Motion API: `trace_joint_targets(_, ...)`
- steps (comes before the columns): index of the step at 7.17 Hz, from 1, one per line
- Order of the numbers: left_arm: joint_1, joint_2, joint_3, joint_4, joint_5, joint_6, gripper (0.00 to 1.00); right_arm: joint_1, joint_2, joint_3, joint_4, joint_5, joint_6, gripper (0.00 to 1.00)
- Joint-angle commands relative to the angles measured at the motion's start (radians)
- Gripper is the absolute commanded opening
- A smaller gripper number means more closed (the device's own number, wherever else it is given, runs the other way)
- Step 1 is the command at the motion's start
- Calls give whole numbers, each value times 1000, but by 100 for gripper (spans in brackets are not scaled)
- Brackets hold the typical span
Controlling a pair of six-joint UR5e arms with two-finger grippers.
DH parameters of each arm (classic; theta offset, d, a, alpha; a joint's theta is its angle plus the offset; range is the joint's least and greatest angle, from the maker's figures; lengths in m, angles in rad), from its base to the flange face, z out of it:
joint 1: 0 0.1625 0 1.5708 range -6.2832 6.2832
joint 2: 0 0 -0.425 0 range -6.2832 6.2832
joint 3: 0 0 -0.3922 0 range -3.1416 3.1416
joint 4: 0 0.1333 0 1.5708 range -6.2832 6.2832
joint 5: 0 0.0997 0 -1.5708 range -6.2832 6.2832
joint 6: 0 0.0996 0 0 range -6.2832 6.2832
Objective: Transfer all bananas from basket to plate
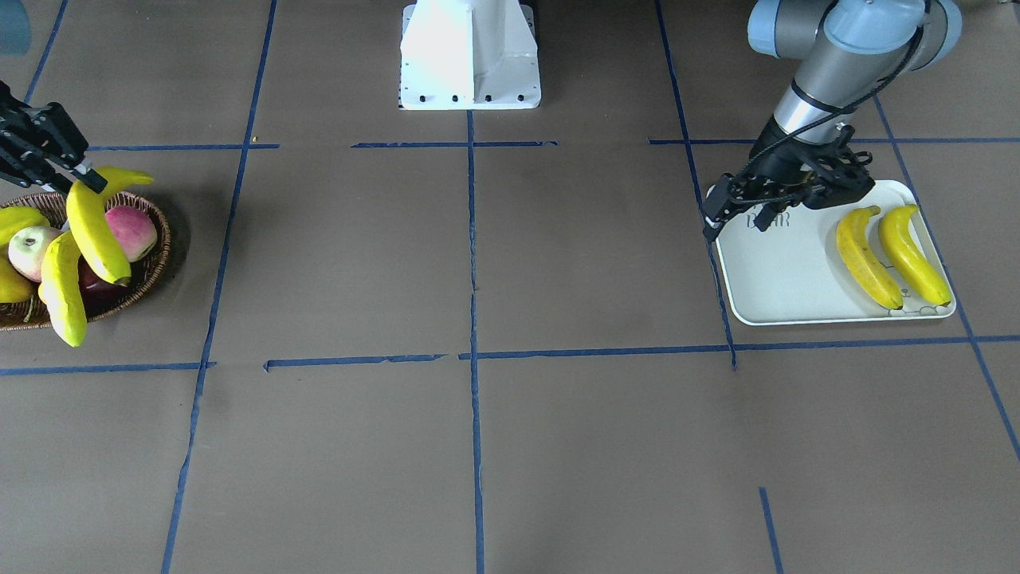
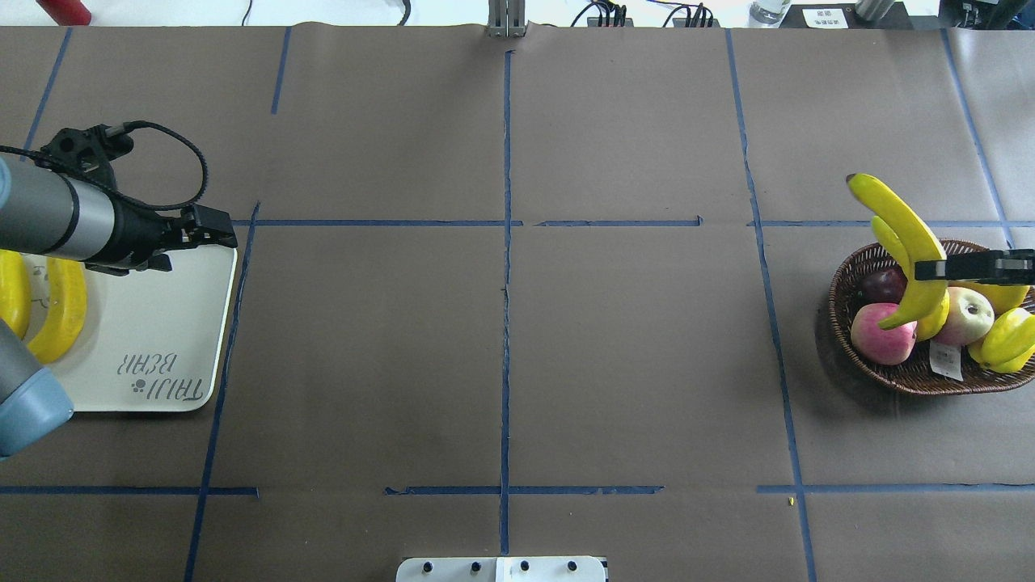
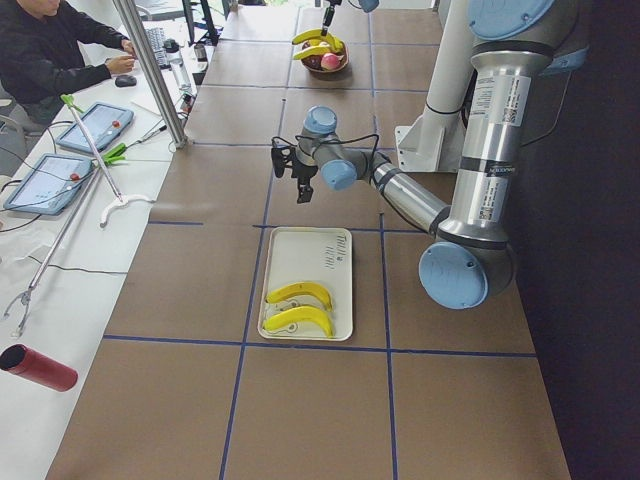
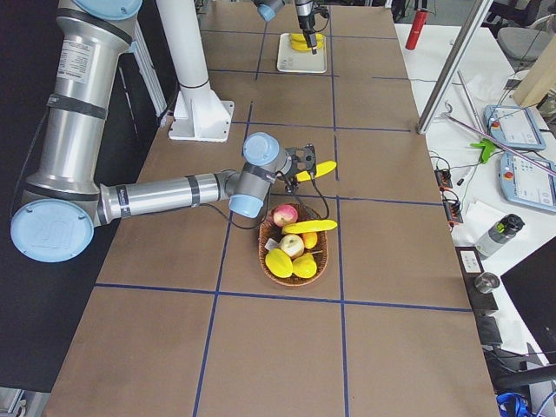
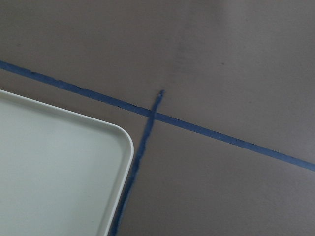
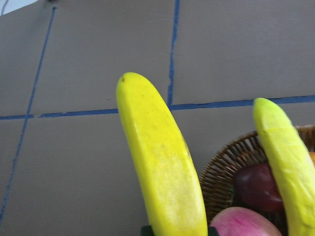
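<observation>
Front-facing view. The basket (image 1: 162,253) holds a pink apple (image 1: 134,231), a pale apple (image 1: 32,251), a dark apple (image 1: 97,285), stubby yellow fruit (image 1: 16,220) and the second banana (image 1: 62,293), one end of which juts past the rim. My right hand (image 1: 86,177) is clamped on the lifted banana (image 1: 96,229) near its upper end. The plate (image 1: 785,275) lies at the far end of the desk (image 1: 478,446) from the basket. It carries the third banana (image 1: 865,259) and the fourth banana (image 1: 913,255) side by side, at its edge away from the basket. My left hand (image 1: 737,229) hangs over the plate's basket-side corner, fingers spread, gripping nothing.

Overhead view. A dark finger crosses the lifted banana above the basket's fruit. One banana tip points away from the basket, the other down over the pink apple.

Left-side view. Two bananas on the plate, left hand's fingers apart.

Right-side view. The lifted banana hangs clear of the basket, beyond its rim. The second banana lies across the fruit.

Left wrist view. One bare plate corner beside crossed blue tape (image 5: 206,132).

Right wrist view. The lifted banana rises from between my pads, with the basket rim and second banana beside it.
</observation>
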State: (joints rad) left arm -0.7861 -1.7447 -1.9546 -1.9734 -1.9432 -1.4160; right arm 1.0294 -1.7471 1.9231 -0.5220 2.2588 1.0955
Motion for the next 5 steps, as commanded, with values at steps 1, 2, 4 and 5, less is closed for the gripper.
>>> trace_joint_targets(1, 49, -161, -10, -12, -3, -183, 99, -105, 210, 1, -109, -39, 96, 3)
trace_joint_targets(2, 82, -236, -15, -13, -2, -272, 99, -164, 300, 8, -194, -121, 127, 3)
trace_joint_targets(4, 117, -341, -7, -63, 0, -438, 99, -332, 487, 13, -371, -322, 182, 2)
trace_joint_targets(5, 122, -369, 3, -67, 1, -458, 99, -421, 585, 13, -469, -457, 222, 2)
